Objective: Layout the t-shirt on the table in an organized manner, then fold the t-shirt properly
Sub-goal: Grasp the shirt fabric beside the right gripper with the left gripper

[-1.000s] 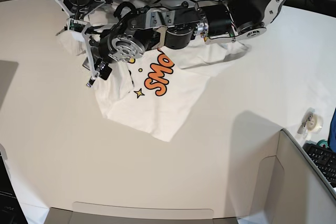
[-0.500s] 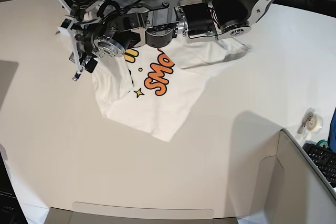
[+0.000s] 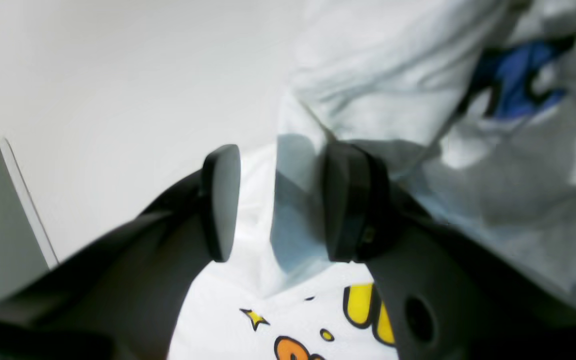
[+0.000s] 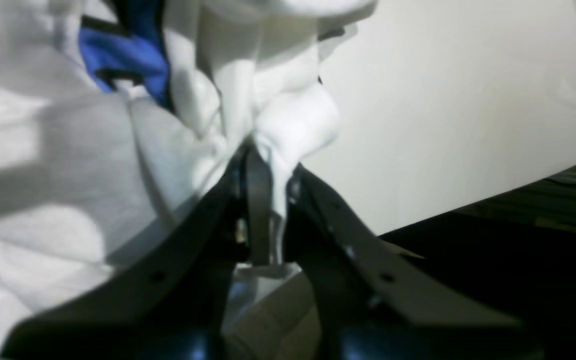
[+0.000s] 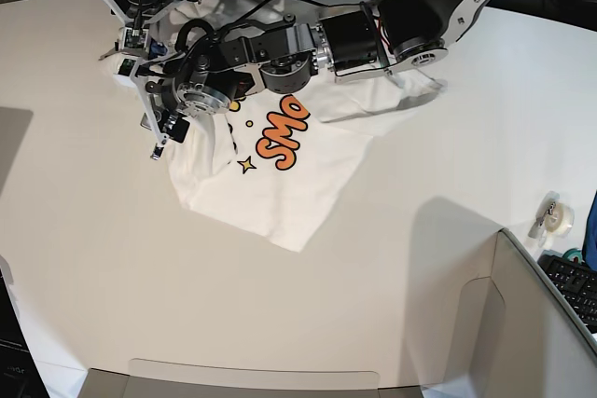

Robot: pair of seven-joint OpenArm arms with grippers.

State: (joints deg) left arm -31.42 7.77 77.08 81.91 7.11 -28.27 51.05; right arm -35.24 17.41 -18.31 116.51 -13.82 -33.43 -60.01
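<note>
Pinched shut on a bunched fold of white cloth, right gripper [image 4: 263,165] at the middle of the right wrist view, fabric squeezed between the jaws and ballooning above them; likely held so as an anchor, keeping one edge of the t-shirt [image 5: 270,184] raised while the rest gets sorted. Spread well apart, with nothing clamped, left gripper [image 3: 280,200] in the centre of the left wrist view, its two dark pads straddling a standing flap of shirt cloth; whether either pad touches that flap, hard to tell. Probably poised that way to take a second hold near the first, so both edges can be drawn apart. Just beyond the pads, a rumpled heap of white cloth with a patch of blue print [image 3: 513,80] at upper right of that view, and yellow and orange letters with a small star along the bottom edge. In the base view, both grippers close together at upper left, over the crumpled end of the garment; lower portion lying flatter toward the frame's centre, orange lettering [image 5: 283,132] face up, a corner pointing down. Beneath everything, the off-white table [image 5: 140,258], broad bare surface to the left, right and front. Laying-out judged unfinished; folding not begun.
</note>
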